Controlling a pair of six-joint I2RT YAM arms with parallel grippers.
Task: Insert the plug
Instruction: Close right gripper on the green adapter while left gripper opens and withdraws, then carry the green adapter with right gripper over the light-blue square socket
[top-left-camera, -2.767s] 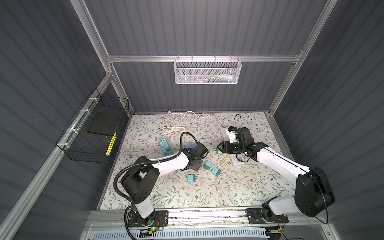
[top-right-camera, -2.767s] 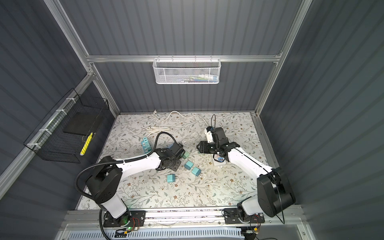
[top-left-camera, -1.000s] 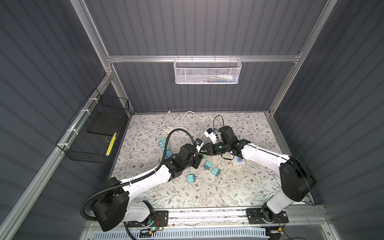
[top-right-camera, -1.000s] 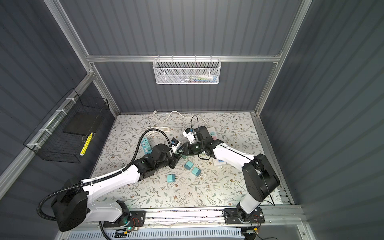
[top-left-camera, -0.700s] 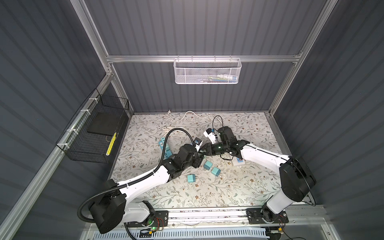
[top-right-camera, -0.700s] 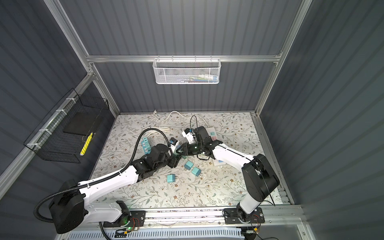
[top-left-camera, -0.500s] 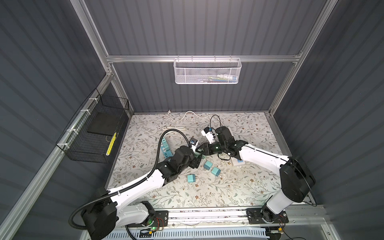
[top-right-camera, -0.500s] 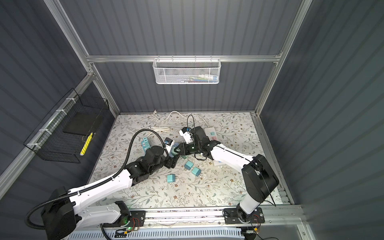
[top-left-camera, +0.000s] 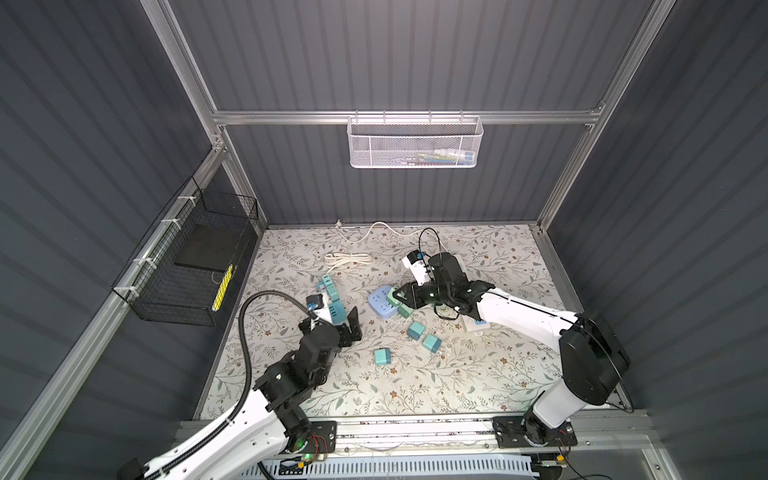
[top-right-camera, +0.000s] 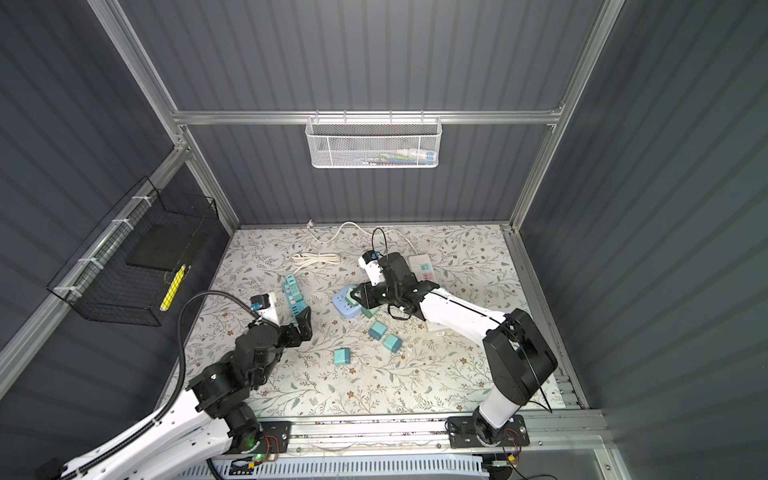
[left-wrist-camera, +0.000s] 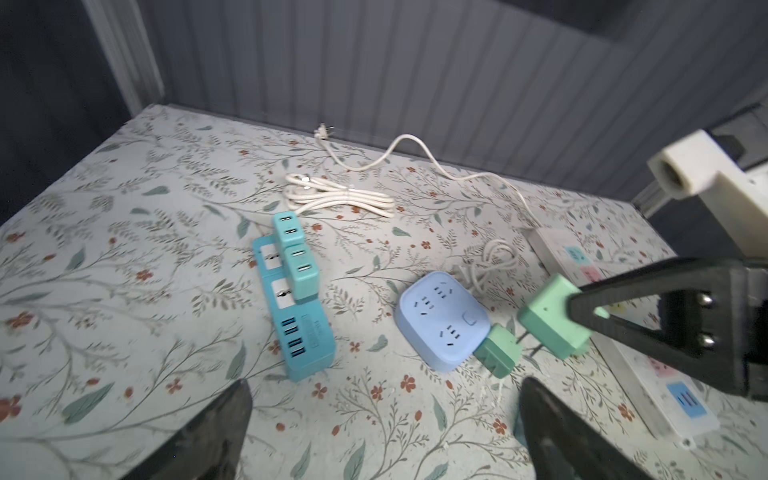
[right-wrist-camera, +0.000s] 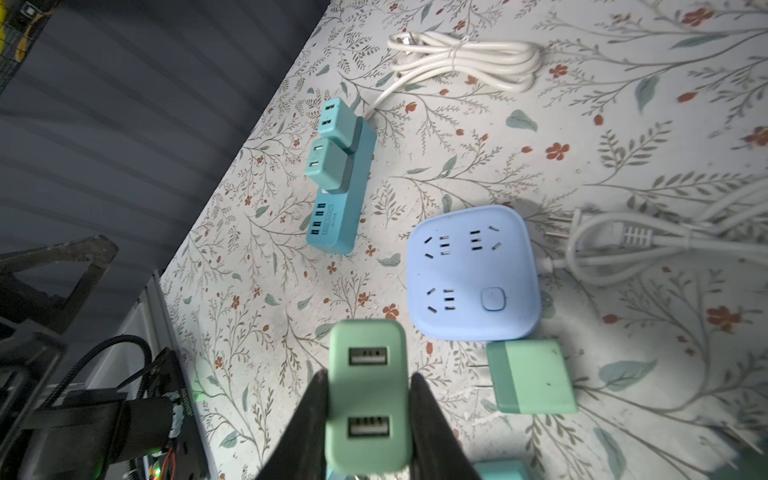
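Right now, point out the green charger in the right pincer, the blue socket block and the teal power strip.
green charger (right-wrist-camera: 368, 390): right wrist view, face between ports
blue socket block (right-wrist-camera: 473, 266): right wrist view, top face
teal power strip (left-wrist-camera: 309, 334): left wrist view, USB end

Lab robot test cell, grey ribbed walls (top-left-camera: 374, 62), aluminium frame (top-left-camera: 519, 117), mesh basket (top-left-camera: 411, 145), floral tabletop (top-left-camera: 415, 386)

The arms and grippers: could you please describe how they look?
The left arm and right arm have white links and black joints. The left gripper and right gripper have black triangular fingers. A thick black hose loops off the left arm; a thin black cable, off the right.
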